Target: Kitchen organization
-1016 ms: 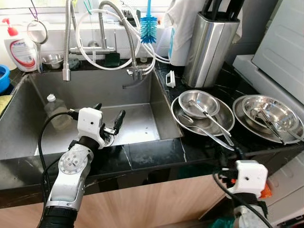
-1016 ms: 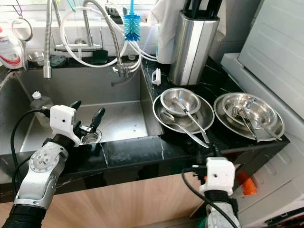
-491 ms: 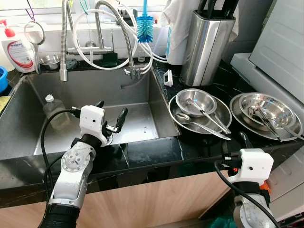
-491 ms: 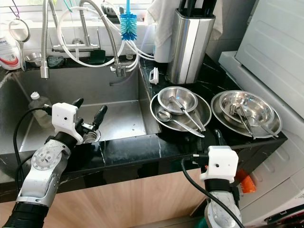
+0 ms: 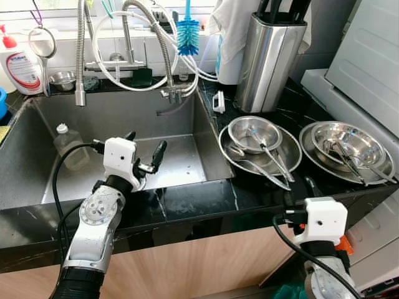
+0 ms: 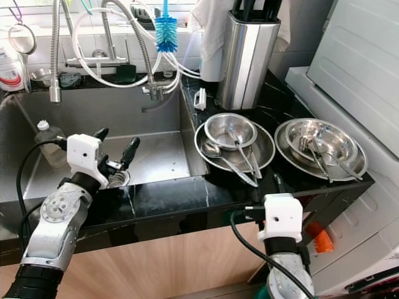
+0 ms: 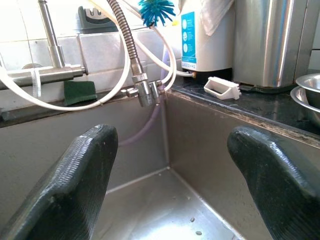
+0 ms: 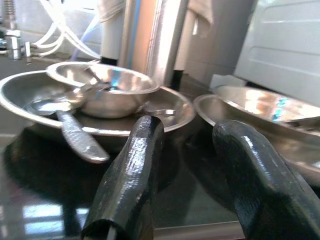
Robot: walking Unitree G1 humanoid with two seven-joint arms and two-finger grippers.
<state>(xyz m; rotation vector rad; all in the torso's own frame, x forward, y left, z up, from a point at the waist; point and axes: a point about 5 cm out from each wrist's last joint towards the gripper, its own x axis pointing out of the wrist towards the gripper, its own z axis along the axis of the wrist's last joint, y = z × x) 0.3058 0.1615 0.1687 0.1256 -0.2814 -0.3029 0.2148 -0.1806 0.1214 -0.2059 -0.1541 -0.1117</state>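
- The left gripper [image 5: 144, 151] hangs over the front edge of the deep stainless-steel sink [image 5: 37, 180], its two black fingers spread wide apart with nothing between them.
- In the left wrist view those fingers [image 7: 75, 185] frame the sink's inner back corner and the coiled metal spring faucet hose [image 7: 131, 55] with its white tubes.
- A clear plastic bottle with a white cap [image 5: 67, 146] lies inside the sink near its left wall, well apart from the left gripper.
- The right gripper [image 8: 187, 165] sits low at the front edge of the black marble counter [image 5: 193, 202], its fingers parted and empty, just short of the dishes.
- Straight ahead of it stands a wide round steel plate [image 5: 288, 165] carrying a smaller steel bowl [image 5: 252, 132], with a steel ladle [image 6: 215, 152] and other long utensils lying across them.
- Beside that stack, farther right, a second steel plate [image 5: 312, 149] holds another steel bowl [image 5: 358, 144] with utensils in it.
- Behind the dishes stands a tall brushed-steel knife block [image 5: 269, 59]; a small white clip-like holder [image 5: 219, 103] lies near the sink corner.
- A blue bottle brush [image 5: 187, 36] hangs among the hoses, and a white detergent bottle with a red pump [image 5: 20, 59] stands at the sink's far left.
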